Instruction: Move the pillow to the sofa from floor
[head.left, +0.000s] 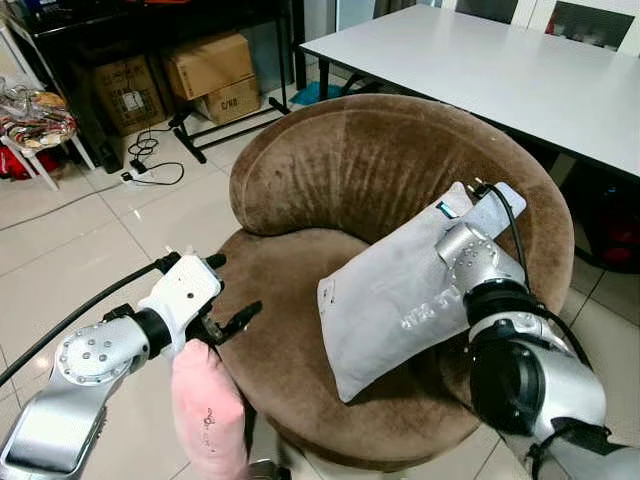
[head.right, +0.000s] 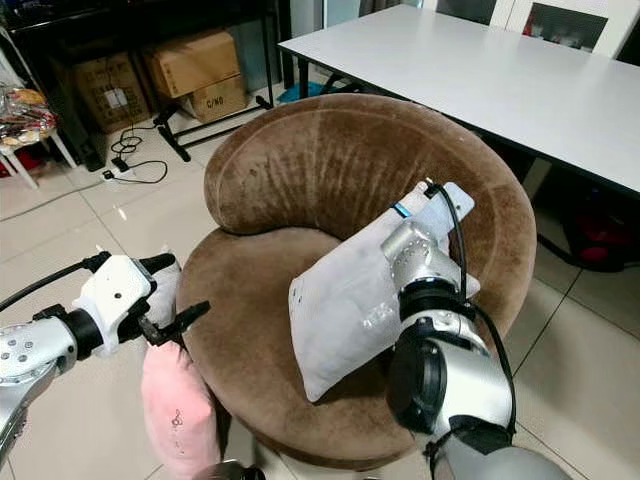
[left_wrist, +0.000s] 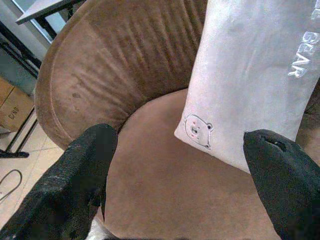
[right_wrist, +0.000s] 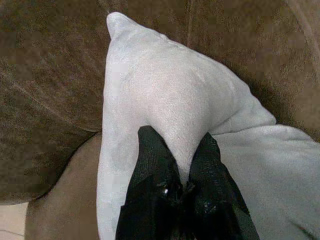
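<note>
Task thing: the grey pillow (head.left: 400, 295) is on the brown round sofa (head.left: 330, 170), leaning tilted against the backrest on the sofa's right side, its lower corner down on the seat cushion near the front edge.
Right gripper: the right gripper (right_wrist: 182, 175) has its two black fingers (right_wrist: 155, 160) pinched on a fold of the grey pillow; in the head views the wrist is pressed against the pillow's upper right part.
Left gripper: the left gripper (left_wrist: 185, 165) hangs at the sofa's front left edge with its fingers (left_wrist: 82, 165) spread wide and nothing between them, looking across the seat toward the grey pillow.
Second pillow: a pink pillow (head.left: 208, 410) stands just below the left gripper, beside the sofa's front left edge; whether it rests on the floor or hangs from the arm I cannot tell.
Done: the grey pillow is off the floor (head.left: 100, 250) and mostly carried by the sofa.
Left: judging from this, the right fingers need to let go and the arm to draw back; the pillow may slide or tip once released, since it leans rather than lies flat.
Open question: the pink pillow is not yet on the sofa, if the task covers it.
Surroundings: a white table (head.left: 480, 70) stands behind the sofa, cardboard boxes (head.left: 210, 65) by the far wall.
</note>
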